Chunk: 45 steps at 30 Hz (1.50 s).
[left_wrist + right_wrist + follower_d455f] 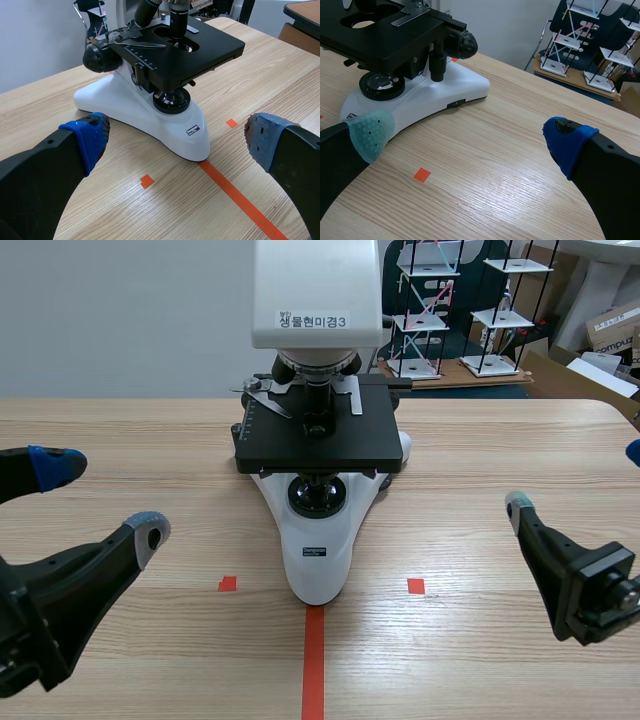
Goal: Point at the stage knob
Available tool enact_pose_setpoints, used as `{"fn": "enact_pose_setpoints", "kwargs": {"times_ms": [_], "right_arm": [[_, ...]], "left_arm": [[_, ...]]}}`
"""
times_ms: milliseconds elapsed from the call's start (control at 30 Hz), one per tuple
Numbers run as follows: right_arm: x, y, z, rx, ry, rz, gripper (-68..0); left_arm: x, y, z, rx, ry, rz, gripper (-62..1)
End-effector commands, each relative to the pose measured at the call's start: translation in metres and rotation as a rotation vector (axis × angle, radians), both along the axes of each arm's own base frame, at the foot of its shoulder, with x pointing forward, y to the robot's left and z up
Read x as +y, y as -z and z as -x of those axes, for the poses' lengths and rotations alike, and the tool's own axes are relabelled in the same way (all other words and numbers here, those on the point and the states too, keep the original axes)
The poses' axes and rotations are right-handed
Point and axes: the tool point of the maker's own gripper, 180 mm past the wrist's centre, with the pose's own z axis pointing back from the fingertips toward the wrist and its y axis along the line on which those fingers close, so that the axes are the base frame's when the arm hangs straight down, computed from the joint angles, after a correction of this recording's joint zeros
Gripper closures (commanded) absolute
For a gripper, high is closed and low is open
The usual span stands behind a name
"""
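Stage knob (437, 64): black upright cylinder hanging under the edge of the stage (385, 37), on the side of the microscope (318, 560) that faces the right arm; just beside and below the round focus knob (465, 44); seen clearly only in the right wrist view; touched by nothing.
Worktop (480, 440): light wood grain, carrying the microscope near its middle, with orange-red tape marks in front of it.
Microscope: white base and white head, black stage between them, standing upright; front tip of the base at the end of the long tape line; small label on the head and another on the base.
Stage: flat black plate, level, with a metal slide clip on top and an objective lens just above its opening.
Left gripper (100, 498): raised above the left side of the worktop, well apart from the microscope; fingers spread wide, blue pads (92, 135) with nothing between them; pointed toward the base in the left wrist view.
Right gripper (469, 137): raised on the right side, also well apart from the microscope and from the stage knob; fingers spread wide, one pad grey-green (370, 132) and one blue, holding nothing.
Focus knob: big, black and round, on the arm of the microscope behind the stage knob.
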Motion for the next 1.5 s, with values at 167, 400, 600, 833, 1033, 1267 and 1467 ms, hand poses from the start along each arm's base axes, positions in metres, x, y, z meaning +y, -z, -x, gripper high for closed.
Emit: {"fn": "enact_pose_setpoints", "kwargs": {"times_ms": [167, 400, 600, 833, 1033, 1267, 1467], "right_arm": [[0.003, -0.008, -0.001, -0.028, -0.011, -0.009, -67.9], [0.003, -0.007, -0.002, -0.021, -0.017, -0.008, -67.9], [0.003, -0.006, 0.0, -0.016, -0.017, -0.008, -67.9], [-0.003, 0.005, 0.002, 0.014, 0.001, -0.001, -51.0], [-0.027, 0.037, 0.005, 0.076, 0.049, 0.014, -9.9], [-0.049, 0.057, -0.01, 0.027, 0.005, 0.025, 0.3], [-0.052, 0.065, -0.04, 0.004, -0.031, 0.016, 0.2]], "left_arm": [[-0.001, -0.006, 0.0, -0.016, -0.005, 0.021, -56.6], [-0.001, -0.006, 0.0, -0.016, -0.005, 0.021, -56.6], [-0.001, -0.006, 0.0, -0.016, -0.005, 0.021, -56.6], [-0.001, -0.006, 0.0, -0.016, -0.005, 0.021, -56.6], [-0.001, -0.006, 0.0, -0.017, -0.005, 0.021, -56.6], [-0.001, -0.006, 0.0, -0.016, -0.005, 0.021, -56.6], [-0.001, -0.006, 0.0, -0.017, -0.005, 0.021, -56.6]]}}
